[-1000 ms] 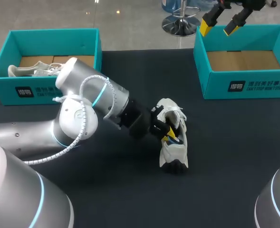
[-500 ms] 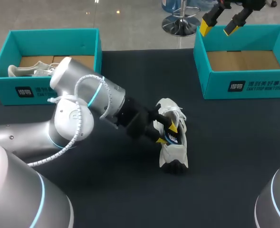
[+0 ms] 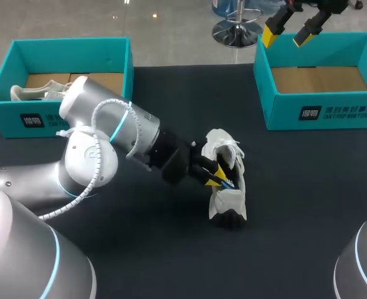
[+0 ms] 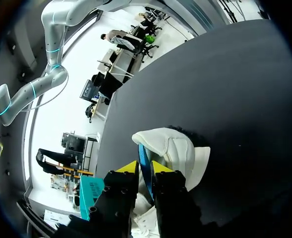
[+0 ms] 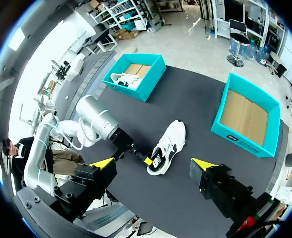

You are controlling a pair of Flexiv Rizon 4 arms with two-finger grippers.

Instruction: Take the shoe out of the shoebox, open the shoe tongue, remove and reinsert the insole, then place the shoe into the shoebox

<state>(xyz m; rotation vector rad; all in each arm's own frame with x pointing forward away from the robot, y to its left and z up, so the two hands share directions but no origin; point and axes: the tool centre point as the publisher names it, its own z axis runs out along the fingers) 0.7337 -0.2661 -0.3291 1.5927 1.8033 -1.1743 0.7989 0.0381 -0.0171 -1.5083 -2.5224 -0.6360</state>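
at the middle of the table, the left arm is stretching low over the dark surface, coming in from the left side with its wrist angled down toward the white shoe. the left gripper is sitting at the opening of the shoe, and its two yellow tips are standing close together, pinching the thin blue edge of the insole from both sides. in the left wrist view the insole is standing up between the fingers, just in front of the padded white collar of the shoe.

the right gripper is hanging high above the far edge of the right box, well apart from the shoe. its fingers are spread wide and are holding nothing.

the shoe is lying on the table, out of either box, roughly between the two and nearer the front. its dark sole end is pointing toward the near edge of the table.

the table is wearing a plain black cover. the left box is sitting at the far left corner, teal with a cardboard floor, and a second shoe is lying inside it against the left wall. the right box is sitting at the far right, the same teal, showing only its cardboard floor.
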